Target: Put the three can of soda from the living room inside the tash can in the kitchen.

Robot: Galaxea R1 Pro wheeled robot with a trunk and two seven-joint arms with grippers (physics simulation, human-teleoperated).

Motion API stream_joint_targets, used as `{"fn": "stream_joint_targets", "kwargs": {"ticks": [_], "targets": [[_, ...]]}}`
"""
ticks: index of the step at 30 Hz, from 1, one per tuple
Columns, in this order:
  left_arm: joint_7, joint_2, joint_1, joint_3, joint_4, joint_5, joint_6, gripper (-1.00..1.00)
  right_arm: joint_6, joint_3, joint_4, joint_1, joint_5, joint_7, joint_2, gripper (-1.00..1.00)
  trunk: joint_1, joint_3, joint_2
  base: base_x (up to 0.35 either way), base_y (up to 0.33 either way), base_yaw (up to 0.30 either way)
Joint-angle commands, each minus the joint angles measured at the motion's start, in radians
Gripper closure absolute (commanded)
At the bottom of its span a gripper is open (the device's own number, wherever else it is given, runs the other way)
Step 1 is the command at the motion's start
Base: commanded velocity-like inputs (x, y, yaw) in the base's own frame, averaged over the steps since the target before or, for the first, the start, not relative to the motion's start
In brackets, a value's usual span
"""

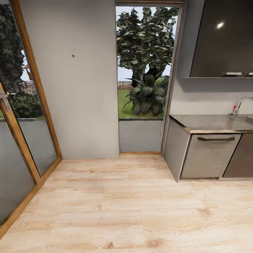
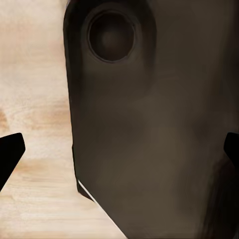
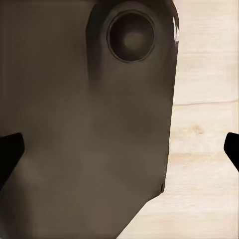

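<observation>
The soda cans and the trash can are out of view. I face a kitchen corner with a grey cabinet (image 1: 207, 154) under a steel countertop (image 1: 211, 123), a sink (image 1: 246, 119) and its tap (image 1: 240, 103). In the left wrist view my left gripper (image 2: 122, 152) is open, its dark fingertips (image 2: 12, 154) far apart with nothing between them, over a dark part of the robot's body (image 2: 159, 129) and wood floor (image 2: 35, 99). My right gripper (image 3: 121, 149) is open too, fingertips (image 3: 11, 152) wide, nothing held.
Light wood floor (image 1: 123, 203) stretches ahead. Wood-framed glass doors (image 1: 21, 140) line the left side, a grey wall (image 1: 77, 88) stands ahead, and a tall window (image 1: 144, 77) shows plants outside. Dark upper cabinets (image 1: 225, 38) hang at the right.
</observation>
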Motion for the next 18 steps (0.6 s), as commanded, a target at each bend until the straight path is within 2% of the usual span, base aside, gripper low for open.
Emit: {"fn": "stream_joint_targets", "kwargs": {"ticks": [1,5,18], "targets": [[0.005,-0.002,-0.006,0.005,-0.005,-0.001,0.005,-1.00,-0.005,0.005,-0.005,0.003,0.005,-0.005,-0.002,-1.00,0.000,0.000,0.000,0.000,0.000,0.000],[0.007,-0.002,-0.006,0.006,-0.007,-0.001,0.007,-1.00,-0.027,0.006,-0.013,0.003,0.007,-0.006,-0.002,-1.00,0.000,0.000,0.000,0.000,0.000,0.000],[0.007,-0.002,-0.006,0.006,-0.007,-0.001,0.007,-1.00,-0.027,0.006,-0.013,0.003,0.007,-0.006,-0.002,-1.00,0.000,0.000,0.000,0.000,0.000,0.000]]}}
